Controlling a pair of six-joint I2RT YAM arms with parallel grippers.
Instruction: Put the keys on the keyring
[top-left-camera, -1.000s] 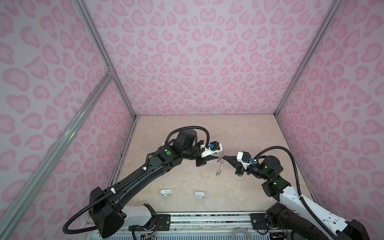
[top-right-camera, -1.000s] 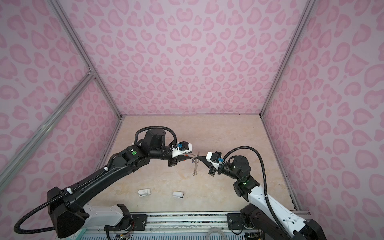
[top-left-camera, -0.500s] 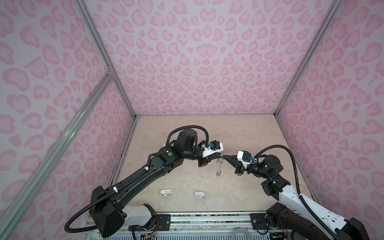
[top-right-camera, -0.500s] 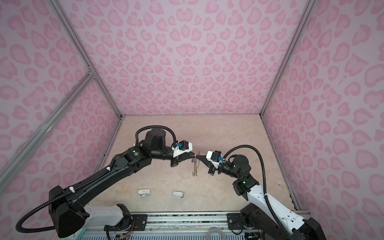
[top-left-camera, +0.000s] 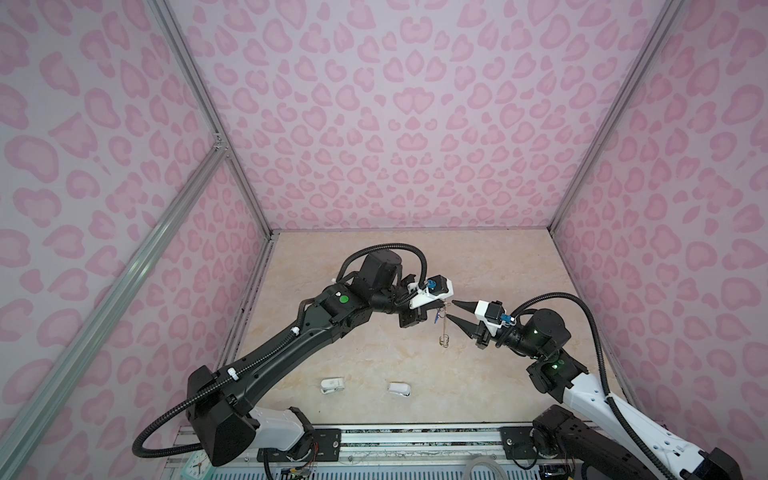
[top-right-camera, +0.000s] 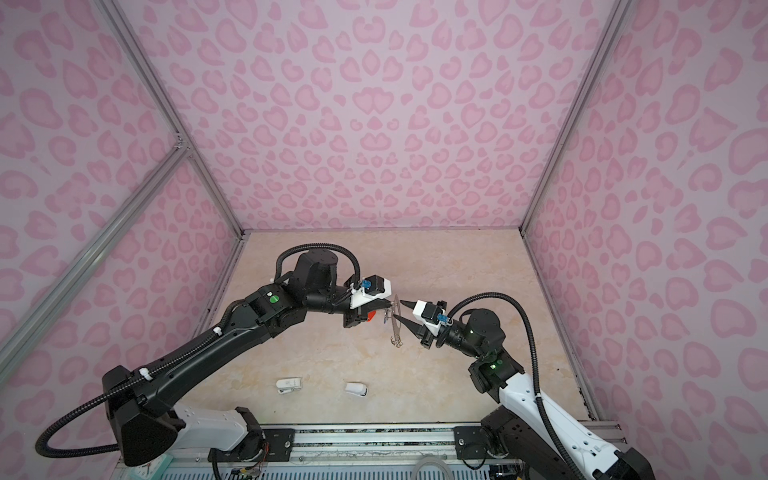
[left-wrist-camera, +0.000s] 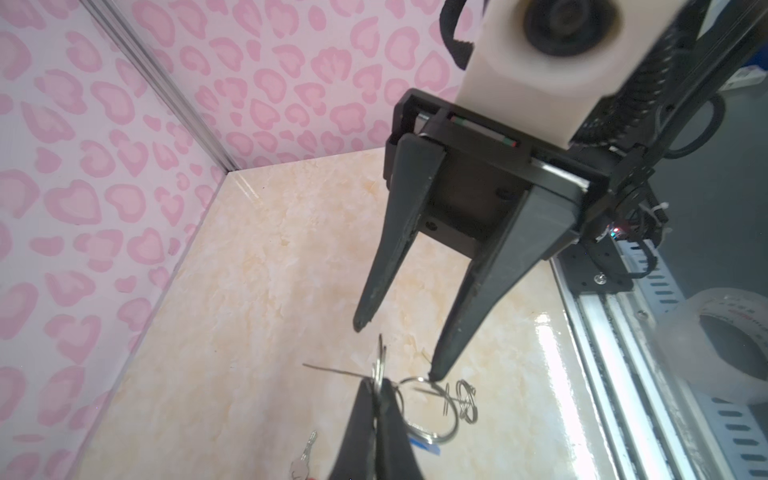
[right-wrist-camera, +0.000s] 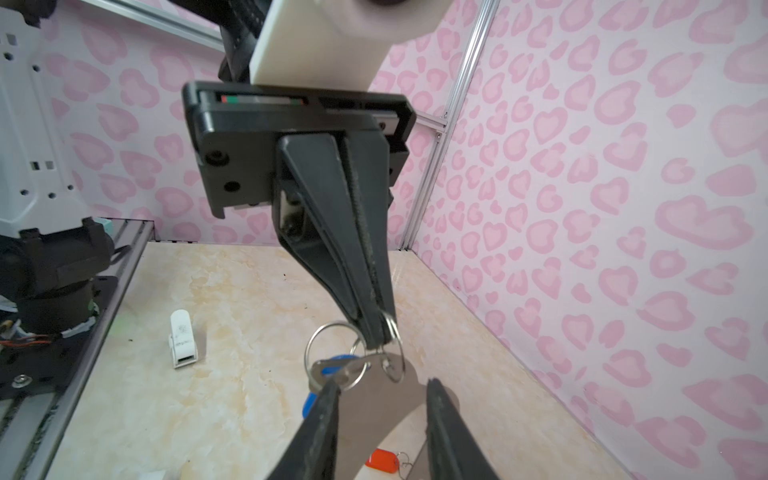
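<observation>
The keyring (top-left-camera: 444, 330) (top-right-camera: 395, 326), a flat grey metal plate, hangs edge-on above the table in both top views. My left gripper (top-left-camera: 439, 308) (top-right-camera: 389, 309) (left-wrist-camera: 377, 384) is shut on its upper edge. The right gripper (top-left-camera: 450, 310) (top-right-camera: 397, 309) (right-wrist-camera: 382, 382) stands open around that same end, one fingertip (right-wrist-camera: 332, 388) touching the silver key with the blue tag (right-wrist-camera: 332, 365), which hangs from a large split ring (right-wrist-camera: 309, 347). A red tag (top-right-camera: 371, 316) (right-wrist-camera: 382, 459) shows below the left gripper with a silver key (left-wrist-camera: 305, 451); whether it hangs or lies I cannot tell.
Two small white plastic objects (top-left-camera: 332, 384) (top-left-camera: 399, 388) lie near the front of the marble table (top-left-camera: 375, 239). Pink patterned walls close in three sides. The aluminium rail (top-left-camera: 415, 432) with both arm bases runs along the front edge.
The right gripper, earlier shut on the keyring's top, has opened and let go. My left gripper has closed on the keyring. Both arms have moved slightly.
</observation>
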